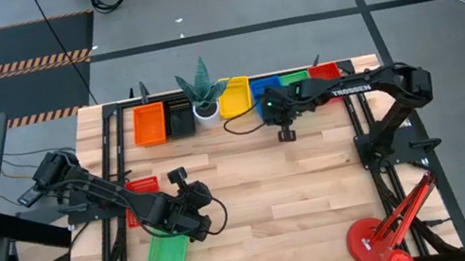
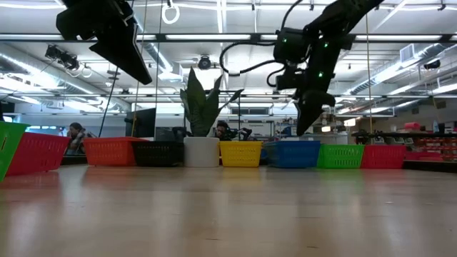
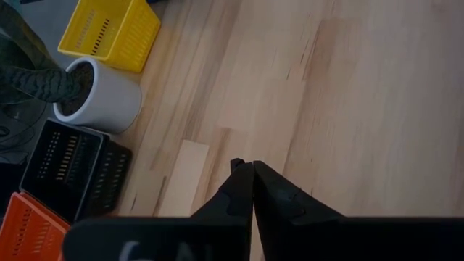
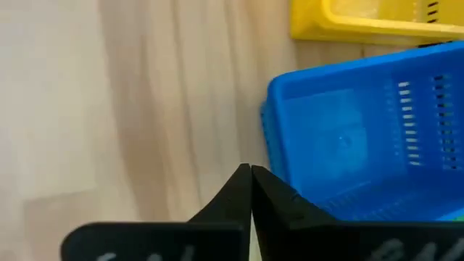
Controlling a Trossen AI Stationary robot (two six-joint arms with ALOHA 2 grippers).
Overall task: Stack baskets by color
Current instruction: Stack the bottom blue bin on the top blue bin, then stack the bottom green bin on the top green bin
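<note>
Baskets stand in a row along the table's far edge: orange (image 1: 150,123), black (image 1: 180,118), yellow (image 1: 234,96), blue (image 1: 263,86), green (image 1: 292,78) and red (image 1: 325,70). A second red basket (image 1: 142,187) and a second green basket (image 1: 166,255) lie at the near left. My right gripper (image 4: 250,168) is shut and empty. It hangs above the bare wood just in front of the blue basket (image 4: 348,138). My left gripper (image 3: 251,165) is shut and empty, raised over the table's left middle (image 1: 176,175) and pointing toward the far row.
A white pot with a spiky plant (image 1: 205,97) stands between the black and yellow baskets. A red clamp lamp (image 1: 385,233) sits at the near right corner. Bare wood (image 1: 281,189) spans the table's middle between the two arms.
</note>
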